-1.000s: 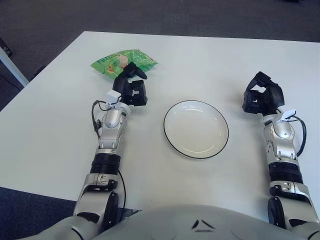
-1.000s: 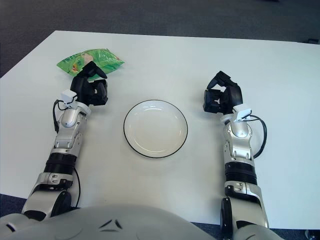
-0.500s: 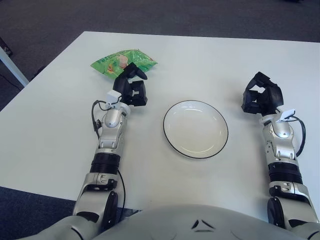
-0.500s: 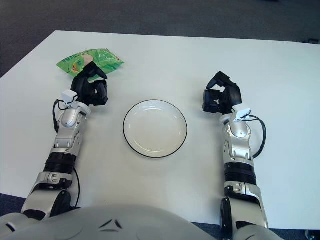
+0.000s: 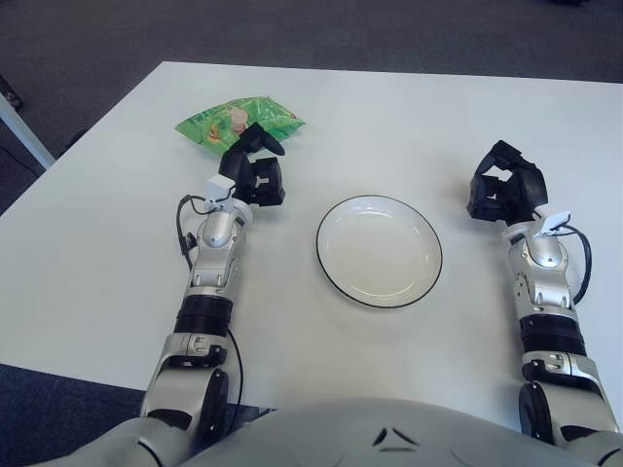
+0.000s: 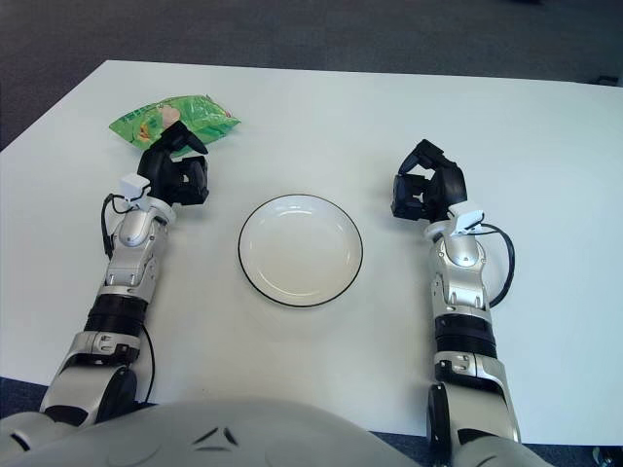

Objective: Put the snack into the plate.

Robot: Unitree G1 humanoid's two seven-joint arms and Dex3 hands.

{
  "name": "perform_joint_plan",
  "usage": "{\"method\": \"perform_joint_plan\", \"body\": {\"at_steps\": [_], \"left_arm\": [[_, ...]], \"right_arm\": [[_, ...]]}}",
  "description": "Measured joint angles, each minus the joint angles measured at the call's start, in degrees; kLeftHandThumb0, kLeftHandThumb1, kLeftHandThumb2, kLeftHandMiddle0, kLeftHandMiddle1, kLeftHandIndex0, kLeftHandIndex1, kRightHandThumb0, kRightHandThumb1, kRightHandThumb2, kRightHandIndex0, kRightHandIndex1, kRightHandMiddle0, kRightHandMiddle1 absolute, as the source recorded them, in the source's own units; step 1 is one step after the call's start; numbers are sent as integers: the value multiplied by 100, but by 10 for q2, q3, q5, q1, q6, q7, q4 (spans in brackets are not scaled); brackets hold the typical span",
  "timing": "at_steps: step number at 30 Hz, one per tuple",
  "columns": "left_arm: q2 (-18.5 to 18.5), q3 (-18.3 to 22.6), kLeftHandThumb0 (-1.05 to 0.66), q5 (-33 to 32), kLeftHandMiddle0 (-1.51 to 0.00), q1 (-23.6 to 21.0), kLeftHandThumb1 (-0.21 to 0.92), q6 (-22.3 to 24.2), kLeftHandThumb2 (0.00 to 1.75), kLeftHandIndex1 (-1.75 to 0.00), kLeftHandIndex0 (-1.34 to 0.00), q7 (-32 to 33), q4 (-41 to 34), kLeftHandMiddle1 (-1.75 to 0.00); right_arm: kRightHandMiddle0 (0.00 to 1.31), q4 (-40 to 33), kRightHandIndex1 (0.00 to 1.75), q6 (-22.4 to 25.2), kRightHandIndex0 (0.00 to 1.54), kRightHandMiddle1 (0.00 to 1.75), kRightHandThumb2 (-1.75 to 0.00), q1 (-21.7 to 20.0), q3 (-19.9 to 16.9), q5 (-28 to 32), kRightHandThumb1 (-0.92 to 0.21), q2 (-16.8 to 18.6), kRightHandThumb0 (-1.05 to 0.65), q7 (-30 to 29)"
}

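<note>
**Barely begun: snack not yet grasped, plate bare**

Clearly the main work is ahead. The snack (image 5: 239,121), a green packet, lies flat on the white table (image 5: 389,107) at about eleven o'clock from the plate (image 5: 379,251), well apart from it. The plate sits near the table's middle with nothing in it.

The left robot hand (image 5: 255,173) hovers just on the near side of the packet, at its five o'clock edge, fingers curled loosely and holding nothing. One dark fingertip overlaps the packet's near corner in both views, though whether it actually touches is hard to say from this angle. The right robot hand (image 5: 504,187) shows at three o'clock from the plate, idle, fingers bent inward around no object.

Judged from this, nothing of the task is completed. Left to do: close the left robot hand on the packet, lift it, carry it toward four o'clock over the plate, and release it inside the rim.
</note>
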Motion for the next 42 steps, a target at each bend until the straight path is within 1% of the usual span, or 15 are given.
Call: {"method": "perform_joint_plan", "body": {"at_steps": [4,8,15,21,27,29,33,36,39,42], "left_arm": [[6,1,-49,18,-131,-12,28,-56,136,-175,-64,1,26,-175],[13,2,-49,34,-129,-21,28,-89,136,-175,-64,5,46,-175],[20,8,-49,45,-128,-26,29,-104,135,-175,-64,18,49,-175],[30,23,-49,95,-128,-25,29,-120,135,-175,-64,72,31,-175],[57,28,-48,158,-126,-31,31,-136,132,-175,-62,117,28,-175],[62,28,-48,188,-125,-31,31,-127,133,-175,-62,131,11,-175],[68,18,-49,253,-126,-32,30,-89,134,-175,-63,155,-55,-175],[78,11,-49,293,-127,-38,30,-73,134,-175,-63,168,-80,-175],[100,1,-48,338,-128,-49,32,-64,132,-175,-62,186,-76,-175],[129,-13,-46,399,-131,-73,37,-69,125,-175,-57,240,-33,-175]], "right_arm": [[63,12,175,-2,126,175,-134,-6,4,-3,-30,0,-49,-3],[63,25,175,-5,125,175,-134,-13,8,-12,-30,0,-49,-4],[62,40,175,-11,124,175,-133,-23,11,-18,-31,0,-49,-4],[62,56,175,-21,128,175,-133,-32,11,-19,-30,-1,-49,-3],[65,80,175,-29,132,175,-137,-41,11,-17,-27,-3,-50,12],[66,85,175,-32,132,175,-138,-42,11,-18,-26,-5,-50,13],[66,90,175,-35,131,175,-138,-42,11,-20,-26,-9,-50,13],[66,90,175,-36,129,175,-138,-42,11,-20,-27,-9,-50,12],[65,90,175,-37,129,175,-137,-42,11,-20,-27,-9,-50,12],[65,92,175,-38,129,175,-136,-42,10,-19,-28,-9,-50,12]]}}
